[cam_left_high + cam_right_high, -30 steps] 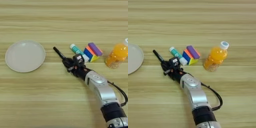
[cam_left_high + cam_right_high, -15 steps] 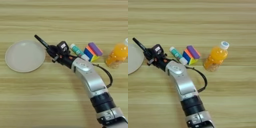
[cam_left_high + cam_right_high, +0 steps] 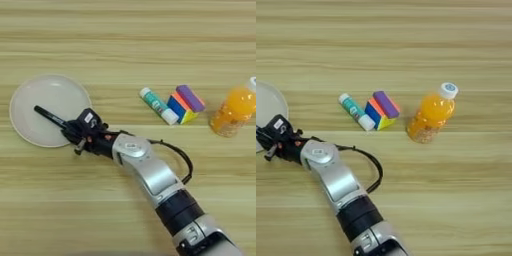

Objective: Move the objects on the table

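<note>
**Marker over the plate**

The right gripper point(image 3: 75, 134) is clamped on the black marker pen point(image 3: 50, 116), whose tip reaches over the plate point(image 3: 37, 95) at left. This looks like the placing step; next likely calls for lowering and letting go.

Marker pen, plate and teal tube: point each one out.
marker pen point(image 3: 48, 115), left eye view, on its bare black barrel over the plate.
plate point(image 3: 47, 95), left eye view, on its bare pale centre.
teal tube point(image 3: 154, 101), left eye view, on the teal body, short of the white cap.
</note>
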`<state>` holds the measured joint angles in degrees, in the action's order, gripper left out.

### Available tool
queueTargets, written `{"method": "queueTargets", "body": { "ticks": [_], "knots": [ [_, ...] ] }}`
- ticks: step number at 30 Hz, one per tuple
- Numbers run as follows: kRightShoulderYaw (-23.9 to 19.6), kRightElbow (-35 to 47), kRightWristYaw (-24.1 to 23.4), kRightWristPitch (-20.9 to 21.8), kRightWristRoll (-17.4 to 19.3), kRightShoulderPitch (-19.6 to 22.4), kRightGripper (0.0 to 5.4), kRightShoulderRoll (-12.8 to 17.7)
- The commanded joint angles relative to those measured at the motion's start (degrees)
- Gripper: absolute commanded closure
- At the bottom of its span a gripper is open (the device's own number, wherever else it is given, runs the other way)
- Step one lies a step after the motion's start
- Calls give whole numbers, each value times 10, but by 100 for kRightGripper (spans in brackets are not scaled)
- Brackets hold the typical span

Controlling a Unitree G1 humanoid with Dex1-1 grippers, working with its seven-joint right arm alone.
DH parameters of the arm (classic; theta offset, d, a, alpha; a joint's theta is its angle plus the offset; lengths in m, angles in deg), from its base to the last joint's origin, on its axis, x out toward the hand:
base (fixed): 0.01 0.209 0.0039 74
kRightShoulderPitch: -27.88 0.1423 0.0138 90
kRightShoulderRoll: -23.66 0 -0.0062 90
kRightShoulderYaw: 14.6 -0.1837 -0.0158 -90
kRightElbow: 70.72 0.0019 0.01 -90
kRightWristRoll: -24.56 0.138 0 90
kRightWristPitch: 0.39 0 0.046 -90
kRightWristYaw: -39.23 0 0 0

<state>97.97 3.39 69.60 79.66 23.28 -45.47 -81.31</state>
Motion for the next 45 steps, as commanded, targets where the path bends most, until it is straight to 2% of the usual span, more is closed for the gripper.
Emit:
{"method": "queueTargets", "body": {
  "ticks": [1,17,23,38,45],
  "knots": [
    [-7,-11,-13,24,-9,34,393,-11],
    [-8,-10,-8,37,-20,33,212,-13],
    [-9,15,-4,33,-19,29,164,-10],
    [-13,54,-1,21,-10,21,5,-12],
    [-20,94,-1,5,-4,26,2,-12]
  ]
}}
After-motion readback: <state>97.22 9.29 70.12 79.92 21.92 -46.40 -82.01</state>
